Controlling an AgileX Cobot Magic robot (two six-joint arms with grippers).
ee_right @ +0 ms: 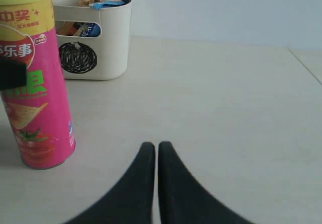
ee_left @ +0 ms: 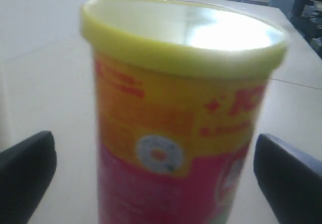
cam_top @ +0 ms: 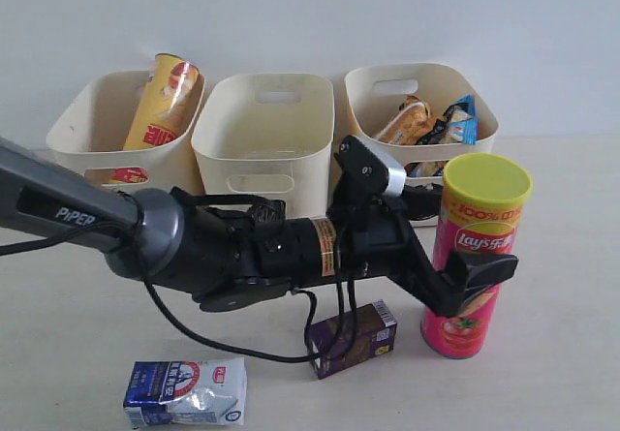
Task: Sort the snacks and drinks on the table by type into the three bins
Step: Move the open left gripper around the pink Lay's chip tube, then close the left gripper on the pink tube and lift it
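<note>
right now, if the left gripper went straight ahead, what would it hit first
The pink tube, standing right ahead between the left gripper's open fingers; how near is hard to tell.

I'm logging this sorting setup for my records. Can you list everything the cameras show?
cream plastic bins: three, cream, row at the table's back
tall yellow-red chip tube: one, yellow-red, leaning in the left bin
crinkly orange bag: one, orange, in the right bin
crinkly blue bag: one, blue, same bin
tall pink-red chip tube with yellow-green lid: one, pink-red, upright on the table
small purple carton: one, purple, lying beside that tube
blue-and-white milk carton: one, lying front left
pale beige table: one, beige, beneath everything
left pincer: black, open, straddling the pink-red tube
right pincer: black, shut, over bare table
</note>
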